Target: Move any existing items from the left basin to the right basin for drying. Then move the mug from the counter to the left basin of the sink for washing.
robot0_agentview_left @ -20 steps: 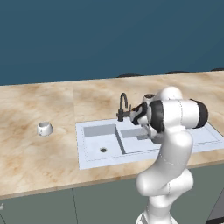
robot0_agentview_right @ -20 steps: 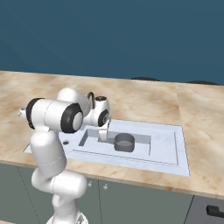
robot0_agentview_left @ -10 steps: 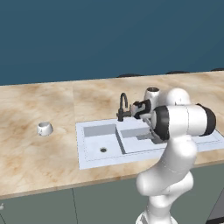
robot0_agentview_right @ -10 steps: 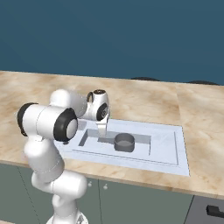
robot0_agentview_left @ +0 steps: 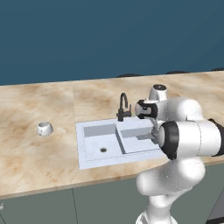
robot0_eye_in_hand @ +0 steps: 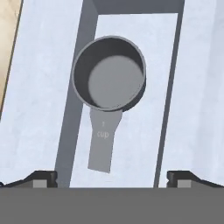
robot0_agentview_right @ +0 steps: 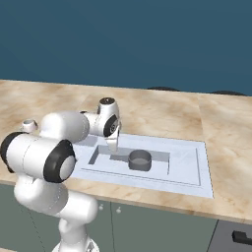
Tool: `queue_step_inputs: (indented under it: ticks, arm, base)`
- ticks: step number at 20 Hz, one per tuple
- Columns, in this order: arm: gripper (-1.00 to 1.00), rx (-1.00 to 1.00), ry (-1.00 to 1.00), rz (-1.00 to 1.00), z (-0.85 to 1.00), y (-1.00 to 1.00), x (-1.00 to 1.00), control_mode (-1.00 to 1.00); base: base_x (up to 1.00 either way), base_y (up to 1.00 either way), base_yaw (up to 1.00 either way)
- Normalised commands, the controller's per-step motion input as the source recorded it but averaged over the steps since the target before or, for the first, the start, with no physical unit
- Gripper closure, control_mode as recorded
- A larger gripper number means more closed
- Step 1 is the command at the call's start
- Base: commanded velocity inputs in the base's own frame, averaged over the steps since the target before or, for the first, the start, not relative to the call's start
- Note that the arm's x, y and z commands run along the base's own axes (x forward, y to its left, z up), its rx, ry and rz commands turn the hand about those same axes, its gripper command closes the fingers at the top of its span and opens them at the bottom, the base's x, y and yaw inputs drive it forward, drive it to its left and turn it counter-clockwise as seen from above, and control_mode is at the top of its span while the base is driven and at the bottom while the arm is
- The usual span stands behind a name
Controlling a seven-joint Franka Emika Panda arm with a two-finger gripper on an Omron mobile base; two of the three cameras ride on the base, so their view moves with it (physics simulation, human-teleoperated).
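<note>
One measuring cup in right basin, released pincer above its handle, mug on counter.

One measuring cup — small, dark grey, round, with one short flat handle — lies in the upper centre of the hand view and right of centre in the right base view.

One white mug stands at the left of the left base view, on the one worktop.

One sink, centre of the same view, holds two basins: one squarish left basin with one round drain hole, and one wider right basin.

One black curved faucet rises just above centre.

One arm carries one pincer — two dark tips at the lower corners of the hand view.
</note>
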Motion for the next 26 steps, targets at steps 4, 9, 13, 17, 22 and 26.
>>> queue_step_inputs:
  ticks: [4,9,13,17,22,26]
  arm:
    - [-1.00,-0.03,-0.16,0.06,0.43,0.00,-0.36,-1.00]
    - [-1.00,-0.05,-0.16,0.08,0.44,0.04,-0.37,-1.00]
    - [-1.00,-0.07,-0.14,0.11,0.44,0.15,-0.36,-1.00]
    - [-1.00,-0.08,-0.11,0.14,0.39,0.26,-0.35,-1.00]
    - [-1.00,-0.06,-0.06,0.17,0.28,0.38,-0.27,-1.00]
    - [-1.00,-0.03,-0.01,0.21,0.18,0.49,-0.12,-1.00]
  base:
    - [0.00,0.00,0.00]
    - [0.00,0.00,0.00]
    - [0.00,0.00,0.00]
    - [0.00,0.00,0.00]
    - [0.00,0.00,0.00]
    - [0.00,0.00,0.00]
